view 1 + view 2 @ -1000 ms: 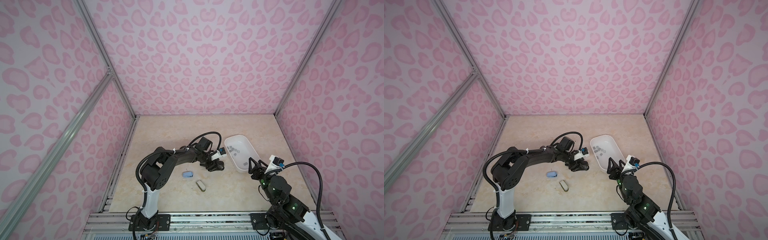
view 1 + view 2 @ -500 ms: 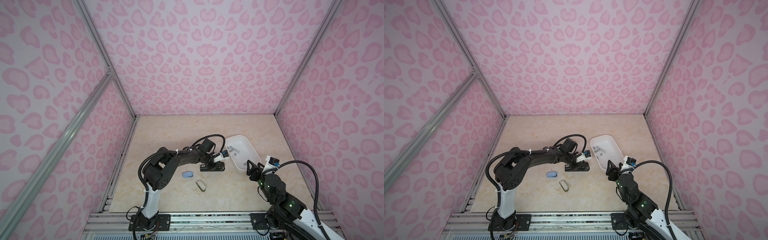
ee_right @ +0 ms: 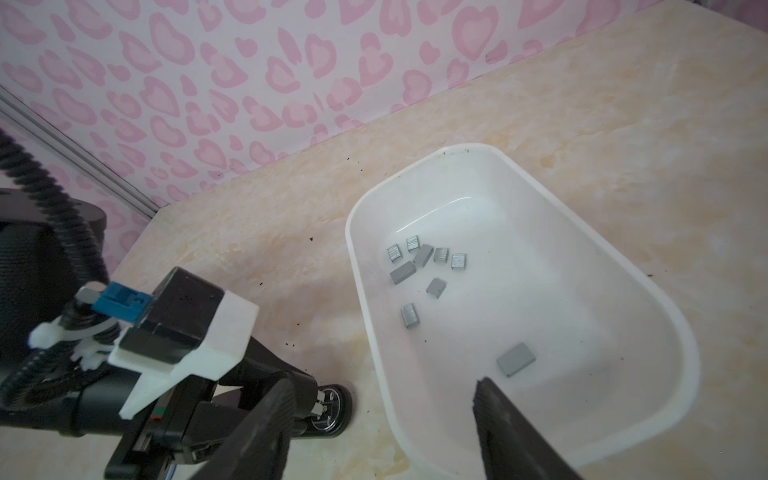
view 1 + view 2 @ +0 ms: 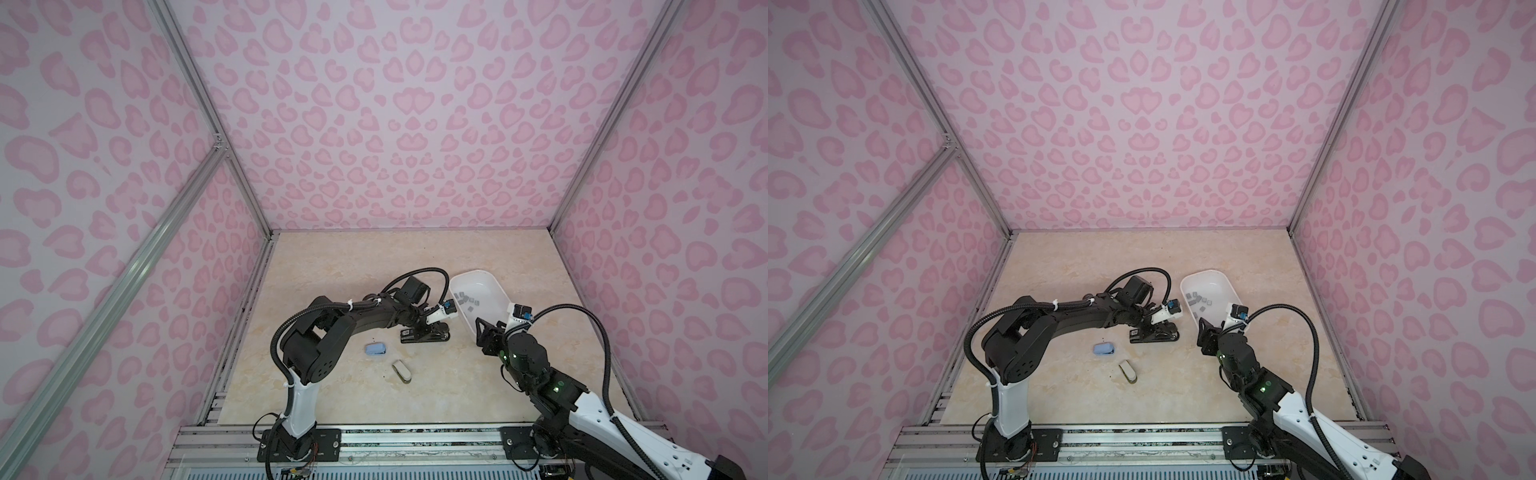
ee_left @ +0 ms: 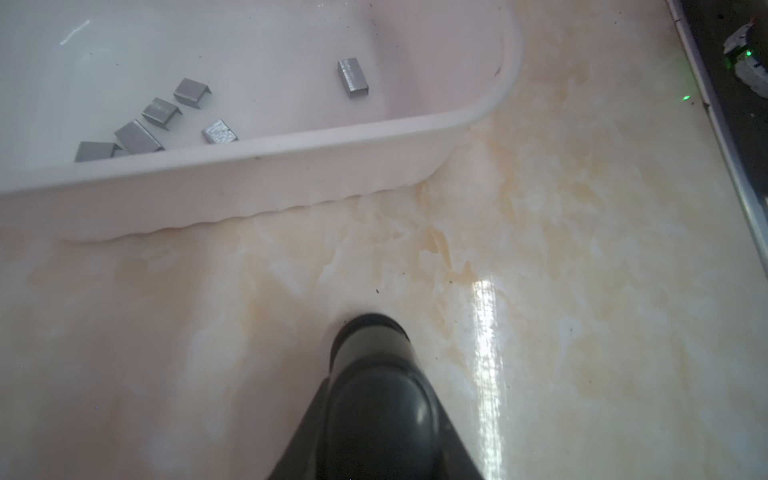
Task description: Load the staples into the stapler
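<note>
A black stapler (image 4: pixel 424 336) (image 4: pixel 1154 336) lies flat on the marble table, left of a white tray (image 4: pixel 469 274) (image 4: pixel 1204 272). My left gripper (image 4: pixel 430 328) (image 4: pixel 1160 328) is shut on it; in the left wrist view the stapler's rounded black top (image 5: pixel 374 399) fills the space between the fingers (image 5: pixel 307 440). Several grey staples (image 4: pixel 465 299) (image 4: pixel 1200 300) (image 5: pixel 187 93) (image 3: pixel 436 286) lie loose inside the tray (image 5: pixel 291 174) (image 3: pixel 681 345). My right gripper (image 4: pixel 488 336) (image 4: pixel 1208 336) (image 3: pixel 382 415) hangs open over the tray's near end, holding nothing. The stapler's front end (image 3: pixel 328 411) shows beside it.
A small blue stapler (image 4: pixel 375 349) (image 4: pixel 1104 349) and a small whitish one (image 4: pixel 402 370) (image 4: pixel 1128 371) lie on the table in front of the black stapler. Pink patterned walls close in the table on three sides.
My left gripper has closed on the black stapler, which now lies flat. My right gripper has drifted left, toward the tray's near end and the stapler.
</note>
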Tool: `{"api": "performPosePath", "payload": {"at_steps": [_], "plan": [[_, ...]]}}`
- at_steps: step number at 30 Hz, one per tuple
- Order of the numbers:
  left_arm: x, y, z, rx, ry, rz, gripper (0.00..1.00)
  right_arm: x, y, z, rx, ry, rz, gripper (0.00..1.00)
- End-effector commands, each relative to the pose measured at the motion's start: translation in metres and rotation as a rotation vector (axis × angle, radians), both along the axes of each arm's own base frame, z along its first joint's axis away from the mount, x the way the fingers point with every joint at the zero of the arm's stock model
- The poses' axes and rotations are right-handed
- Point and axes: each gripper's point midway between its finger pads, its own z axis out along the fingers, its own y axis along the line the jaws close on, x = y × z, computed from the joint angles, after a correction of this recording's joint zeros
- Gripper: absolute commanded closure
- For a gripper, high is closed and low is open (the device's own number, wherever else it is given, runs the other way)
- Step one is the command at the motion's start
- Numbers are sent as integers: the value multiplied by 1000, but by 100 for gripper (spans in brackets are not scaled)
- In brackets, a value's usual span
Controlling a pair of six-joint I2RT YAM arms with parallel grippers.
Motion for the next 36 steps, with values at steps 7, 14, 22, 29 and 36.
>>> {"api": "performPosePath", "payload": {"at_steps": [7,14,22,29,36], "plan": [[4,0,62,-131,-84,81,96,20,42,10,153,-9,107,49],[3,8,85,-162,-113,129,96,29,55,5,198,-5,139,54],[-5,11,112,-231,-124,135,96,40,81,-2,238,34,201,56],[-4,14,125,-254,-157,149,96,49,90,-9,250,59,202,55],[12,16,126,-242,-194,231,96,41,99,-10,326,76,228,58]]}}
